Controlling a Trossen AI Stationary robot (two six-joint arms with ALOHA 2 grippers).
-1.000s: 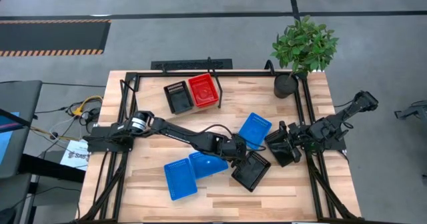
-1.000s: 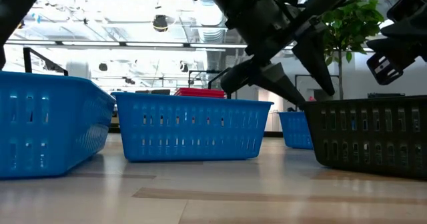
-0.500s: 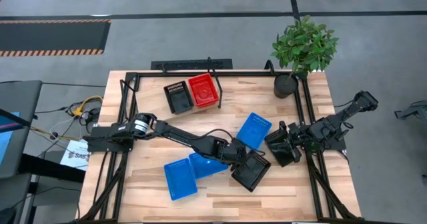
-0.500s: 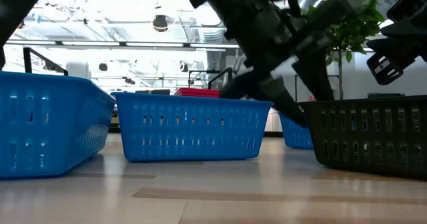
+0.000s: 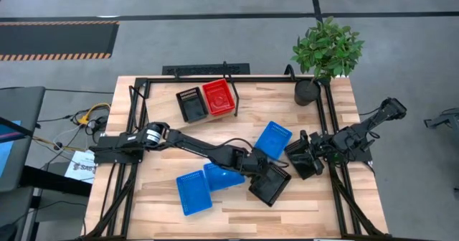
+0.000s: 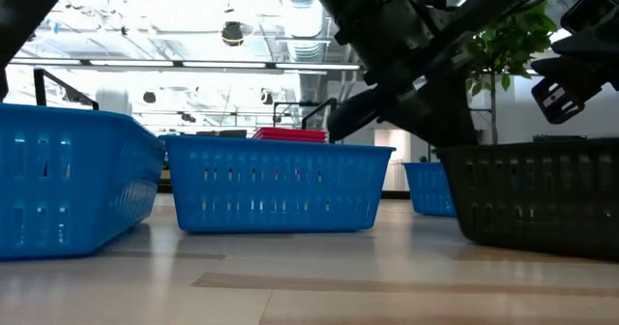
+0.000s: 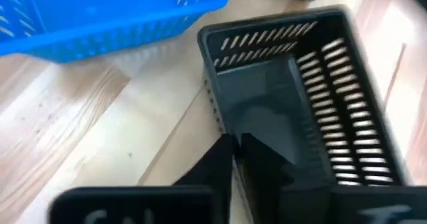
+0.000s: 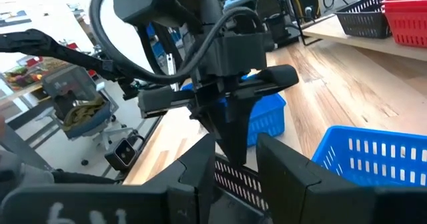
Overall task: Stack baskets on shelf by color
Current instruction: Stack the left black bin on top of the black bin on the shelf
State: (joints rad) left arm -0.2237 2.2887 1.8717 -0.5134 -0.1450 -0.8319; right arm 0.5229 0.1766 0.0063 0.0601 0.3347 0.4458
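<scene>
The desk (image 5: 315,198) carries the whole job, with the shelf's black frame (image 5: 136,90) running round it. At its far edge a black basket (image 5: 191,103) and a red basket (image 5: 218,97) already sit side by side, touching. Three blue baskets lie loose on the wood: two overlapping near the front (image 5: 193,192) (image 5: 221,176) and a third (image 5: 273,140) tilted towards the middle.

The left arm reaches across from the left side to a second black basket (image 5: 270,183), which lies tilted near the front right, just beside the overlapping blue pair. The change is here: a second ago the left tool (image 5: 259,171) stood wide over this basket's near wall; now its fingers have closed on that wall, one inside and one outside, as the left wrist view shows (image 7: 233,159). The basket itself has not lifted or shifted on the wood.

To my judgement the grasp is just made, so the next step is to carry this basket up to its black mate at the far edge. A grip on one thin wall may let it swing.

The right tool (image 5: 305,155) waits at the right edge, its fingers apart and empty.
</scene>
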